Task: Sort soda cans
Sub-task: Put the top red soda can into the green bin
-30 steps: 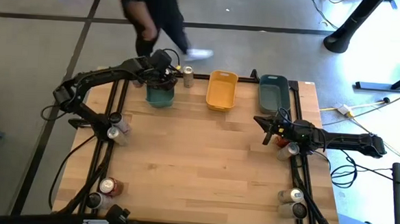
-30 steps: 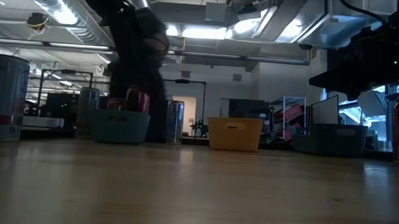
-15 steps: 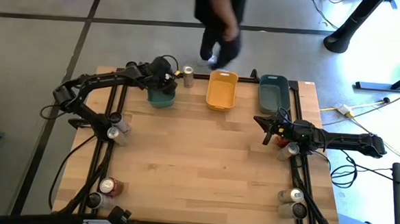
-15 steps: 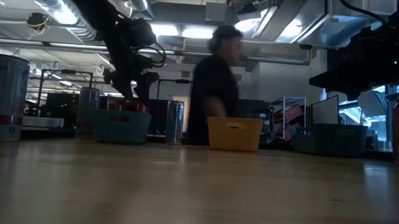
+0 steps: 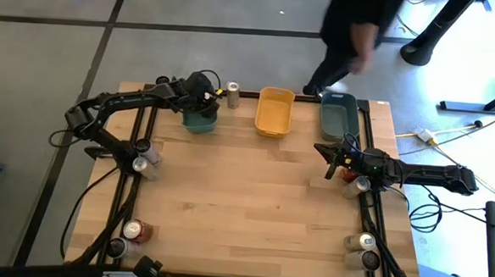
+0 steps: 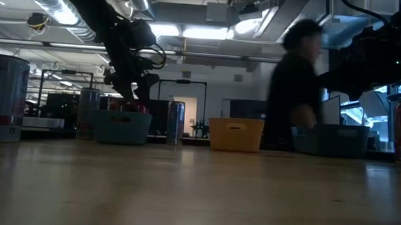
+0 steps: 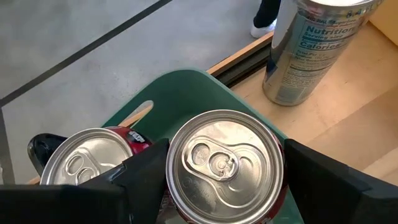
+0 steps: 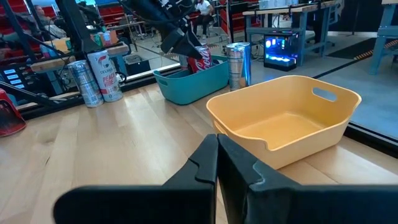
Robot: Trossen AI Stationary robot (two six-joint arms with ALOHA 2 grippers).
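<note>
The left gripper hangs over the rectangular teal tray, its fingers spread around a red soda can with silver top (standing in the tray). The right gripper, fingers closed and empty, waits near the grey-blue tray.

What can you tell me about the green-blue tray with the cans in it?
The teal tray is a small plastic-looking bin with rounded corners, sitting flat at the table's far edge, left of the yellow tray. Two red cans with silver tops stand upright inside it. The left gripper hangs over it, fingers either side of one can. A silver can stands just outside it.
</note>
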